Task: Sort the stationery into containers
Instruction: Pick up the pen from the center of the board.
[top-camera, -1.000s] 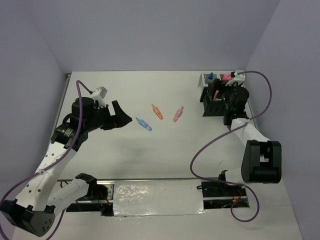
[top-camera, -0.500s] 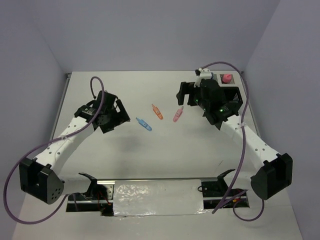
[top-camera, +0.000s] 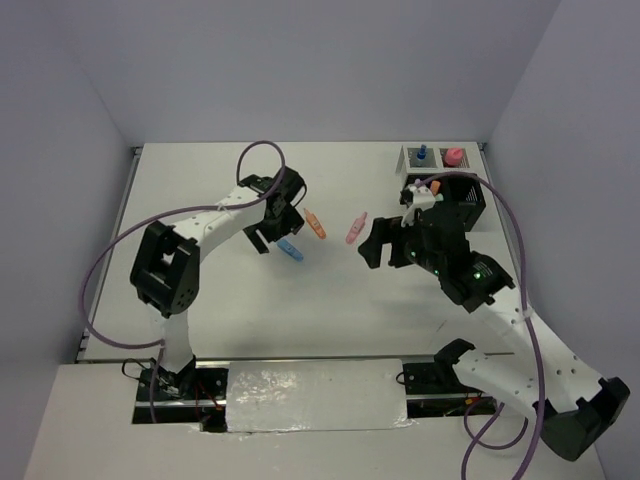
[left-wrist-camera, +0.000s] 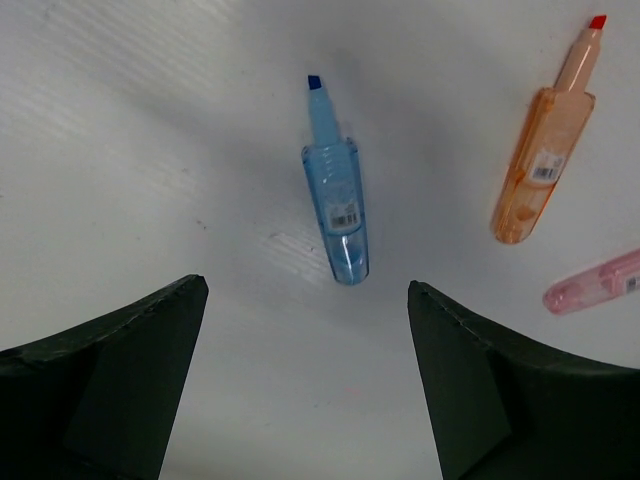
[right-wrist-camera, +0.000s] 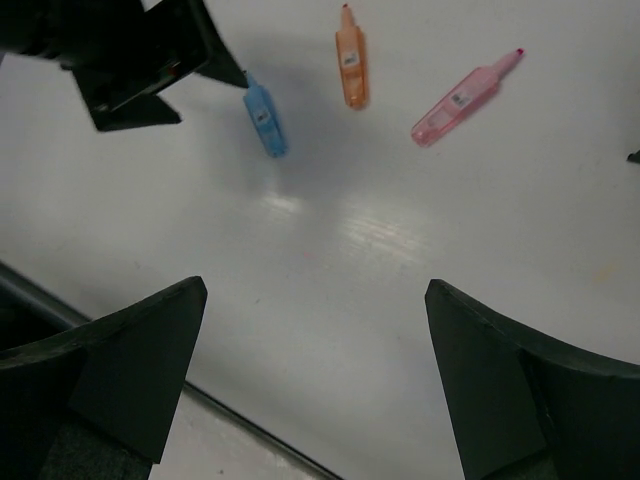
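left gripper (left-wrist-camera: 305, 375): jaws spread wide, empty, hovering at frame centre over the blue marker (left-wrist-camera: 335, 215).
right gripper (right-wrist-camera: 310, 375): jaws spread, empty, right of centre, short of the pink marker (top-camera: 356, 229).
orange marker (top-camera: 315, 224): lies between the blue and pink ones.
step: reaching for a pickup.
next: lower, straddle the barrel, close.
containers: black organiser (top-camera: 470, 196) and white tray (top-camera: 411, 160), upper right.
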